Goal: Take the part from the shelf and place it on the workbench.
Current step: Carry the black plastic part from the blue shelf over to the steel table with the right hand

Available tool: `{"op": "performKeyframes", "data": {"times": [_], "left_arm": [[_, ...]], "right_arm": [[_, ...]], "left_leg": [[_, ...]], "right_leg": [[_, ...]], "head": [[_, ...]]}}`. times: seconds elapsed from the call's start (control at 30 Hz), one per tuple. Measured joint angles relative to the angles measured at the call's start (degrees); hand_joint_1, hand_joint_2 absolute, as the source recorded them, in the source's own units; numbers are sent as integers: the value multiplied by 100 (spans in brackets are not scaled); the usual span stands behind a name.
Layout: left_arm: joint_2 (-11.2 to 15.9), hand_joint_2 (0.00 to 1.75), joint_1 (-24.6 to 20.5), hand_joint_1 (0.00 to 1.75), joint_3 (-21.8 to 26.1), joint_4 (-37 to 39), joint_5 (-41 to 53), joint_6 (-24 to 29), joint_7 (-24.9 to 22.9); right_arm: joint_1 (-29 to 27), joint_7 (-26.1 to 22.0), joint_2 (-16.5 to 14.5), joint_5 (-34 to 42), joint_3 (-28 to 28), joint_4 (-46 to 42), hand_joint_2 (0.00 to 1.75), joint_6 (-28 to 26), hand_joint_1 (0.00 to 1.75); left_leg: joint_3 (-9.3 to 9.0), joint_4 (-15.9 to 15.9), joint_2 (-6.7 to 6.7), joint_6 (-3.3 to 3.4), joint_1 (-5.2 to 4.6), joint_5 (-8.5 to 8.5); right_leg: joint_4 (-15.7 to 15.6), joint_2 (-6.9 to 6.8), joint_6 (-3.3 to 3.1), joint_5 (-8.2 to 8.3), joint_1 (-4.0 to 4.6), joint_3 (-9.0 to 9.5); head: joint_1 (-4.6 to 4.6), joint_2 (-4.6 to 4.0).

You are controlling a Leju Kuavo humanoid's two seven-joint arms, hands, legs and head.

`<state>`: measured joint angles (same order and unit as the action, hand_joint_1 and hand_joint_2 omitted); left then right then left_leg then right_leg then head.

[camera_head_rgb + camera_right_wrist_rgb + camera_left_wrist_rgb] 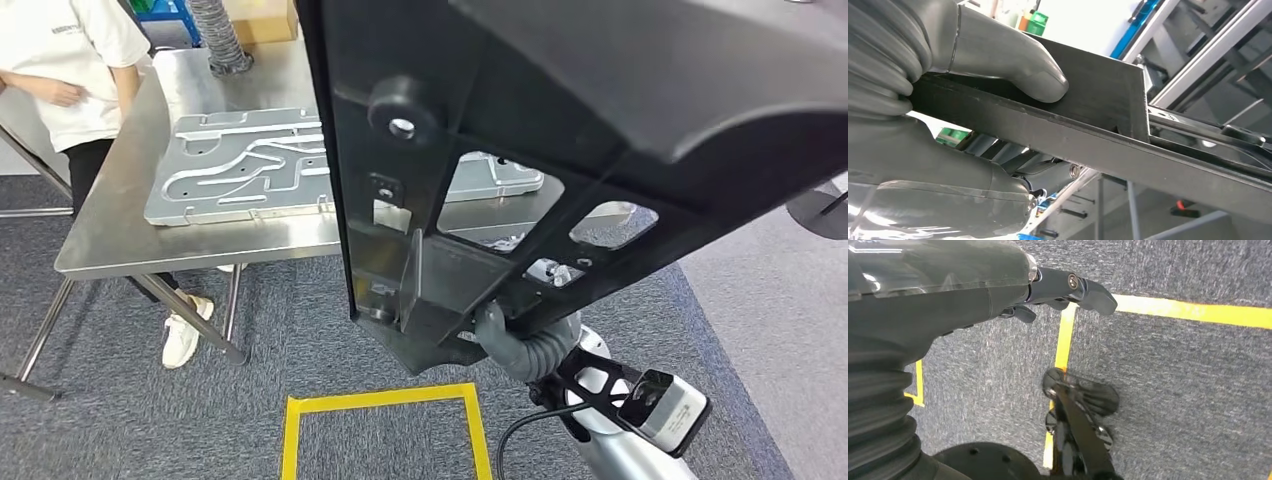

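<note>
Right hand grips the black part by its edge, thumb pressed on top; part held high, tilted. Workbench at 10 o'clock, metal plate on it, near edge bare. Left hand holds nothing, fingers loosely apart above carpet.

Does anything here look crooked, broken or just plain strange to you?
Nothing looks broken or spilled. The one odd sight is the black part: the right hand holds it up so close to the head camera that it hides much of the workbench. The metal plate on the bench lies flat. The left hand hangs over the carpet.
</note>
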<state>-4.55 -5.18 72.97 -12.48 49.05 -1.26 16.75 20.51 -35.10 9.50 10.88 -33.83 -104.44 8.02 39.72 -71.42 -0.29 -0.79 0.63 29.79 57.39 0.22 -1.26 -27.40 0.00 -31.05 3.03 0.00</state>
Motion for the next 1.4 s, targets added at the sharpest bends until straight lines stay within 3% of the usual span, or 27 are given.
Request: {"op": "performKeyframes", "data": {"times": [0.03,0.1,0.17,0.27,0.33,0.4,0.43,0.47,0.5,0.57,0.6,0.63,0.7,0.77,0.83,0.9,0.93,0.97,1.0,1.07,1.1,1.13,1.2,1.3,1.33,1.4], "left_arm": [[1,175,4,0,3,0,-4,1,7],[0,175,-1,0,18,0,-13,1,23],[-3,175,-5,0,43,0,-29,0,40],[-22,175,1,0,77,0,-56,-9,59],[-31,175,-5,0,89,0,-66,-14,69],[-31,175,-7,0,96,0,-82,-16,86],[-31,175,-2,0,99,0,-89,-19,98],[-32,175,7,0,101,0,-91,-25,112],[-35,175,14,0,103,0,-81,-29,122],[-43,175,15,0,103,0,-53,-40,135],[-46,175,5,0,103,0,-34,-49,138],[-46,175,-5,0,103,0,-18,-63,143],[-46,175,-27,0,102,0,6,-96,151],[-44,175,-47,0,101,0,16,-113,161],[-44,175,-59,0,101,0,24,-119,168],[-45,175,-46,0,101,0,26,-121,172],[-45,175,-34,0,101,0,26,-120,172],[-44,175,-26,0,101,0,26,-120,172],[-44,175,-20,0,101,0,30,-123,172],[-42,175,-14,0,101,0,49,-141,173],[-40,175,-17,0,100,0,64,-154,174],[-39,175,-26,0,98,0,78,-165,174],[-39,175,-43,0,92,0,110,-188,182],[-40,175,-57,0,81,0,142,-216,202],[-40,175,-72,0,79,0,147,-221,211],[-37,175,-97,0,77,0,158,-230,225]], "right_arm": [[-30,-2,-15,-17,1,-5,175,16,175],[-65,4,-57,-77,12,-18,175,70,175],[-107,39,-107,-172,50,-35,175,126,175],[-171,69,-196,-306,168,-106,175,161,175],[-192,67,-225,-367,238,-148,175,144,175],[-268,56,-234,-615,302,-172,175,-22,175],[-321,58,-242,-898,348,-196,175,-229,175],[-354,71,-253,-1285,411,-224,175,-523,175],[-344,107,-267,-1714,488,-250,175,-866,175],[-173,303,-290,-2714,719,-241,175,-1690,175],[-24,466,-302,-3294,856,-188,175,-2121,175],[153,672,-312,-3958,1008,-95,175,-2546,175],[538,1075,-327,-5208,1287,190,175,-3164,175],[867,1320,-328,-5939,1529,480,175,-3447,175],[1098,1396,-336,-6154,1691,700,175,-3558,175],[1215,1415,-353,-6209,1759,867,175,-3613,175],[1234,1434,-361,-6260,1772,933,175,-3630,175],[1241,1494,-365,-6390,1779,988,175,-3651,175],[1259,1606,-368,-6620,1782,1042,175,-3681,175],[1401,1970,-369,-7360,1785,1201,175,-3738,175],[1530,2156,-369,-7756,1785,1328,175,-3751,175],[1677,2312,-369,-8096,1784,1485,175,-3746,175],[1999,2486,-371,-8582,1757,1885,175,-3674,175],[2498,2506,-392,-8987,1585,2576,175,-3450,175],[2646,2487,-410,-9065,1499,2813,175,-3379,175],[2898,2418,-476,-9154,1294,3375,175,-3258,175]], "left_leg": [[-126,416,1,30,-3,-291],[-370,1078,1,84,-27,-600],[-442,1251,-2,119,-53,-580],[-533,1338,-9,192,-16,-550],[-618,1386,-9,237,8,-517],[-677,1387,-10,257,8,-452],[-717,1385,-14,256,8,-414],[-765,1383,-19,250,8,-372],[-825,1381,-23,239,9,-328],[-934,1379,-23,199,4,-236],[-958,1376,-21,170,-1,-196],[-966,1379,-16,138,-5,-166],[-973,1398,-5,73,-7,-130],[-983,1348,1,18,4,-75],[-756,871,1,-25,14,126],[-257,37,3,-52,15,387],[-25,-269,3,-57,15,415],[115,-361,3,-54,14,310],[143,-214,3,-42,14,79],[-42,542,3,9,3,-535],[-164,896,5,37,-13,-725],[-247,1132,11,63,-29,-799],[-297,1270,14,107,-55,-729],[-394,1363,9,193,-15,-679],[-447,1390,7,220,0,-659],[-522,1403,0,249,0,-595]], "right_leg": [[-1,6,8,-47,6,60],[10,19,51,-132,31,132],[8,31,110,-176,37,141],[100,27,209,-273,33,145],[642,21,266,-489,2,-134],[1407,16,313,-696,-39,-643],[1618,13,331,-680,-59,-834],[1616,10,342,-549,-74,-922],[1391,6,346,-312,-86,-893],[632,-5,320,209,-88,-653],[326,-7,292,348,-73,-545],[149,-5,259,395,-55,-486],[78,9,189,340,-28,-471],[35,9,120,316,-47,-418],[-14,-14,52,278,-66,-325],[-20,-29,12,206,-49,-244],[-20,-27,6,162,-39,-194],[-20,-25,4,114,-31,-134],[-19,-22,7,61,-24,-62],[-19,-17,24,-57,-13,90],[-11,-5,45,-108,-3,138],[-5,6,72,-146,6,157],[-8,21,134,-185,17,147],[134,3,220,-283,-2,104],[383,-4,246,-381,-15,-20],[1176,-11,288,-618,-40,-507]], "head": [[0,0],[-1,0],[-1,0],[-1,0],[-2,0],[-2,0],[-2,0],[-2,0],[-2,0],[-2,0],[-1,0],[-1,0],[-1,0],[-1,0],[0,0],[0,0],[1,0],[1,0],[1,0],[0,0],[0,0],[0,0],[-1,0],[-1,1],[-1,1],[-2,0]]}}
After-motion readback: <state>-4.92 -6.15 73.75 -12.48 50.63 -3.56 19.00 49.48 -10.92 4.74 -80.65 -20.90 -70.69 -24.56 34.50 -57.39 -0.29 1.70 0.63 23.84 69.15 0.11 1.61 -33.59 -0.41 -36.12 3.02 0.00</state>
